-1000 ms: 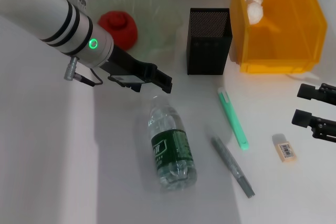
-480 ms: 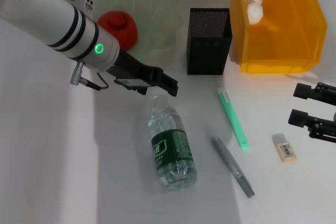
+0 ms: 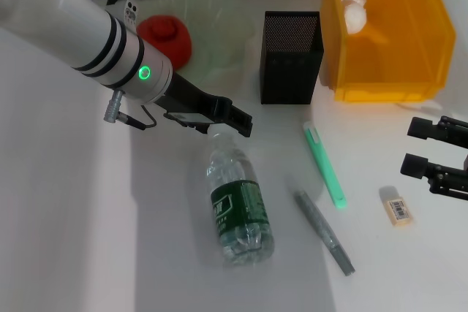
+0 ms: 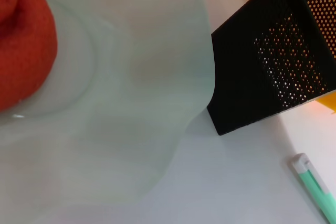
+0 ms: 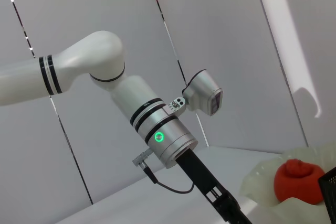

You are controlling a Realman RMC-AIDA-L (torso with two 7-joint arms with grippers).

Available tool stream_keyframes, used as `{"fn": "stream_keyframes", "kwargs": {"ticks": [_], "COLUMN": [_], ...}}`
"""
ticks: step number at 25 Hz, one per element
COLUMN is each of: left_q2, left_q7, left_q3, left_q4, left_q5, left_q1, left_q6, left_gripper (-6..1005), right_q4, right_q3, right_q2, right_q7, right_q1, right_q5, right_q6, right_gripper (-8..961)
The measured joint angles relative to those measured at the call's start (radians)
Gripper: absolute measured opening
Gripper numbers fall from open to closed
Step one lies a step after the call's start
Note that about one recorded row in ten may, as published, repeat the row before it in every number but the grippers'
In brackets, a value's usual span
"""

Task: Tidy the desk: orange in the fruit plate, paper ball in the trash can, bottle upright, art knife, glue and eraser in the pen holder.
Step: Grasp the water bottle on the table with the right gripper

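Note:
The bottle (image 3: 238, 202) lies on its side in the middle of the table, cap end toward the back. My left gripper (image 3: 229, 124) hovers open just above and behind the cap end, holding nothing. The orange (image 3: 165, 37) sits in the fruit plate (image 3: 216, 23); both also show in the left wrist view, the orange (image 4: 21, 51) and the plate (image 4: 131, 108). The paper ball (image 3: 352, 9) lies in the trash can (image 3: 409, 71). The pen holder (image 3: 291, 56) stands upright. The green art knife (image 3: 326, 166), a grey glue stick (image 3: 325, 232) and the eraser (image 3: 397, 210) lie on the table. My right gripper (image 3: 430, 150) is open and empty by the right edge, behind the eraser.
The pen holder (image 4: 273, 66) stands close beside the fruit plate's rim. The art knife's tip (image 4: 315, 182) lies just in front of it. The left arm (image 5: 157, 129) reaches over the table's left side, partly covering the plate.
My left gripper has moved slightly right and forward, still over the bottle's cap end. The right gripper has shifted slightly left.

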Motion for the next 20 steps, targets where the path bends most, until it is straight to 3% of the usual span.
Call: {"fn": "stream_keyframes", "kwargs": {"ticks": [20], "left_q2": [0.0], "left_q7": [0.001], "left_q3": [0.049], "left_q4": [-0.008], "left_q5": [-0.012], "left_q1": [0.004], "left_q6": [-0.013], "left_gripper": [782], "right_q4": [0.0], "right_q3": [-0.004], "right_q2": [0.002], "right_q7": [0.0], "right_q1": [0.003], "right_q5": [-0.001], "right_q6": [0.011], "right_gripper": [724]}}
